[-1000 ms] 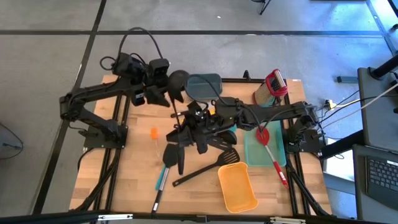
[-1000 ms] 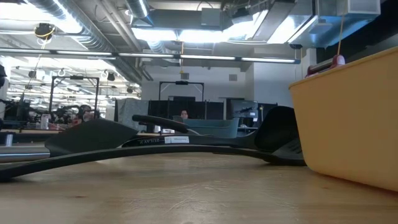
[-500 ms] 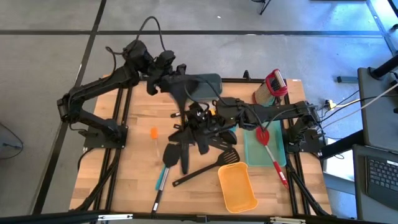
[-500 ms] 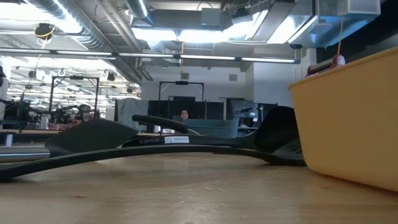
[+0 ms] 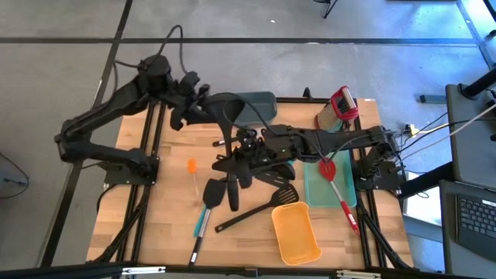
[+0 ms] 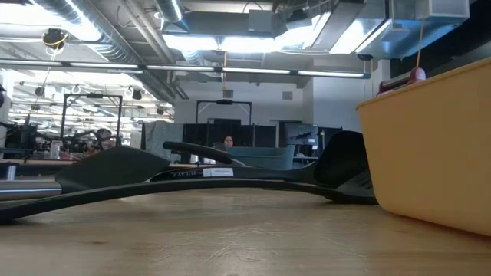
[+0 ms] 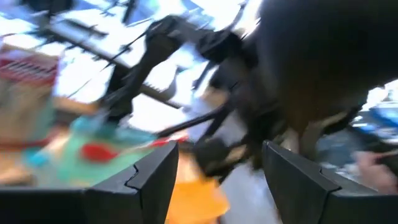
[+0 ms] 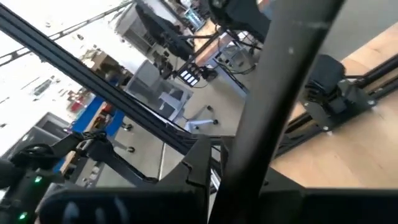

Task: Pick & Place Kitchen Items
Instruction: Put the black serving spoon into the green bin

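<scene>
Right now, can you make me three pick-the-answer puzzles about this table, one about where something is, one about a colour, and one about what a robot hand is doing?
1. Where does the red spoon lie?
A. on the teal tray
B. inside the yellow bin
C. on the floor

2. What colour is the bin at the table's near edge?
A. blue
B. yellow
C. white

3. What is the right gripper doing?
A. resting open over the bare wood
B. parked off the table
C. shut on a black utensil handle

Answers: 1 A, the high view shows the spoon's head on the teal tray. 2 B, the bin shows yellow from above and from table height. 3 C, the right wrist view shows a black utensil handle running up between its fingers, over the utensil pile.
</scene>
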